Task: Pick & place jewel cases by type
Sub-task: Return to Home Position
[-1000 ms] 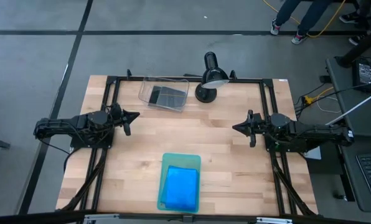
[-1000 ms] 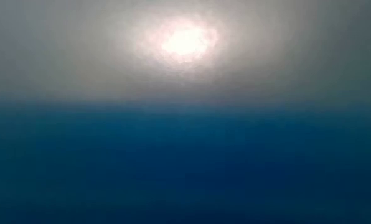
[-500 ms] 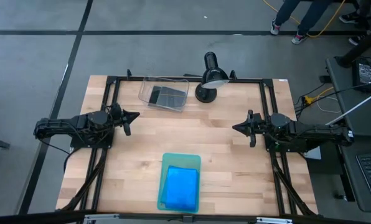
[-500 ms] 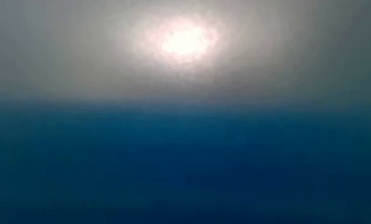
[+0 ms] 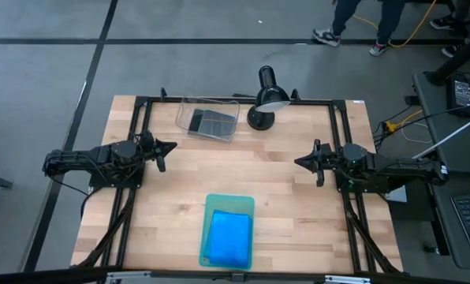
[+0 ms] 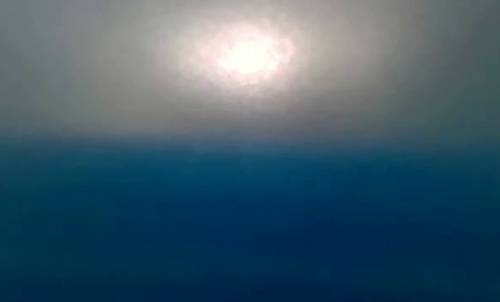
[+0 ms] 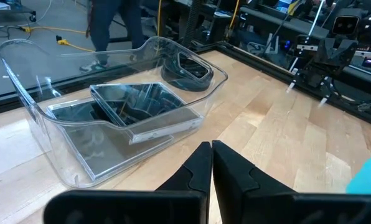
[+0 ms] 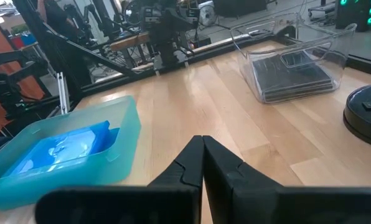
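The bright-blue jewel cases lie stacked in the pale-green tray at the table's near edge; they also show in the right wrist view, blue cases. The grey-to-black jewel cases lie flat in the clear bin at the far edge, leaning on one another. My left gripper is shut and rests over the table's left side. My right gripper is shut over the right side. Neither touches a case. The low view shows only a blue blur.
A black desk lamp stands at the far edge, right of the bin. A black frame runs around the table. Bare wood lies between the two grippers. People's legs show on the floor beyond the far edge.
Both arms and all cases have kept still. The person beyond the table's far edge has stepped toward the left.
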`<state>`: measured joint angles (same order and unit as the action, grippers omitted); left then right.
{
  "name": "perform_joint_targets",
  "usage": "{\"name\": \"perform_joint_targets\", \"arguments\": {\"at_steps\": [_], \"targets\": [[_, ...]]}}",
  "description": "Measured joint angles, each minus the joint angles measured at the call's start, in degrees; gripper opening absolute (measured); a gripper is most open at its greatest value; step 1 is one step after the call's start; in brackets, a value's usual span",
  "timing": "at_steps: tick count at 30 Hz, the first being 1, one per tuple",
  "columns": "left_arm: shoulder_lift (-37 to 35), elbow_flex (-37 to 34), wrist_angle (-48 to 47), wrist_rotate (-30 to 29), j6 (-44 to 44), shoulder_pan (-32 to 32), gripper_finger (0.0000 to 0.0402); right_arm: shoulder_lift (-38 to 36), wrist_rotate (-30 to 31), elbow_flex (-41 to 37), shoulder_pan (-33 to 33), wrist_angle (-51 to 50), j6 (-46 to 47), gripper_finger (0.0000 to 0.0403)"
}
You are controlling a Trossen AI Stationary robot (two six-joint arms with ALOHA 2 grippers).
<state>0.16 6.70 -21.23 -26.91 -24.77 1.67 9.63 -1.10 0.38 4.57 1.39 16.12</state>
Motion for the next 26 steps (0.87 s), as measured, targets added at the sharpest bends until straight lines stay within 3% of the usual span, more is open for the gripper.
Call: {"name": "perform_joint_targets", "arguments": {"at_steps": [26], "targets": [[-0.02,0.0,0.0,0.0,0.0,-0.01,0.0007,-0.01,0.0,0.0,-0.01,-0.01,0.1,0.0012]]}}
